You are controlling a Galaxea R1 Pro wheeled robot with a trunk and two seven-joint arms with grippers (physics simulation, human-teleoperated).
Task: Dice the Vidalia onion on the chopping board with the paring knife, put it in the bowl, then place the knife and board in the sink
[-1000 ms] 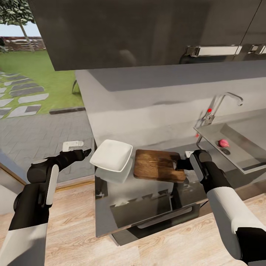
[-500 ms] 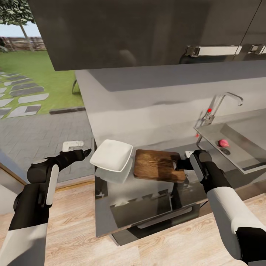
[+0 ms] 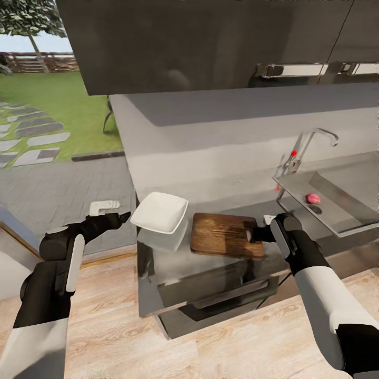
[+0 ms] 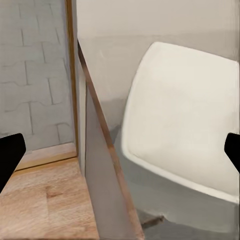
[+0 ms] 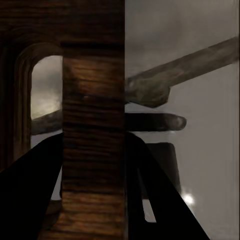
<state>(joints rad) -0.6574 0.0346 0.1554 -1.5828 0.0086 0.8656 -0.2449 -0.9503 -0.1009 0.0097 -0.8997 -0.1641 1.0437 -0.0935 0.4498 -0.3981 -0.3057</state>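
Above the grey desk before you hung the chopping board, dark wood, its handle-hole end clamped between the fingers of your right claw; the right wrist view showed the board's edge gripped on both sides. Just left of the board sat the white bowl, and your left claw hung beside it off the desk's end, fingers spread wide with nothing between them. At far right, the Vidalia onion rested in the sink near the drain, below the chrome tap.
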